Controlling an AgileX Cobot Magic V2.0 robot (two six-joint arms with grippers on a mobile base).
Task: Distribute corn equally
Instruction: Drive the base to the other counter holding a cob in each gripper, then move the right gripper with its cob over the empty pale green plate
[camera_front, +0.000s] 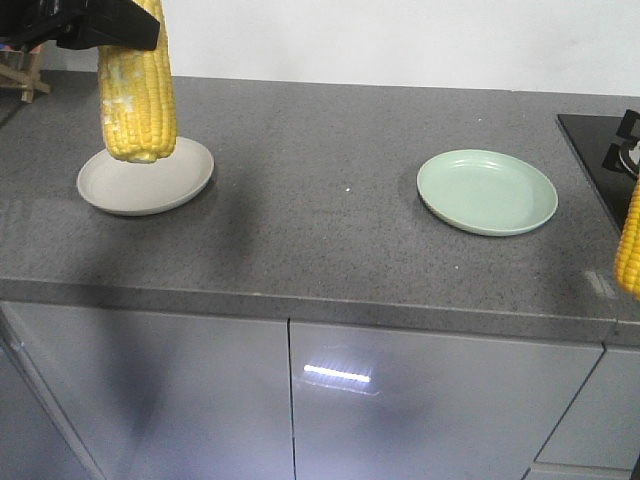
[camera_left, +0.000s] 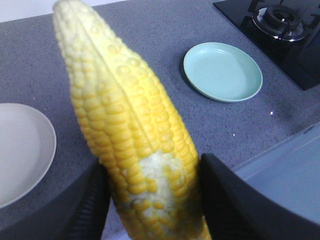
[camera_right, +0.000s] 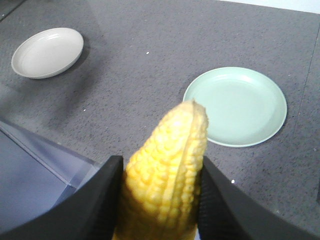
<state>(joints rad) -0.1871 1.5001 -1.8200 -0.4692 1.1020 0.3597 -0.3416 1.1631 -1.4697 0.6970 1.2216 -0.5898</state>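
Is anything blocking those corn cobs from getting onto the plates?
Nothing visible. The left cob, held in the left tool, hangs in open air by the empty beige plate; the right cob, in the right tool, has only bare countertop between it and the empty green plate.

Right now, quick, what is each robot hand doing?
Left hand: closed, holding a corn cob.
Right hand: closed, holding another corn cob.
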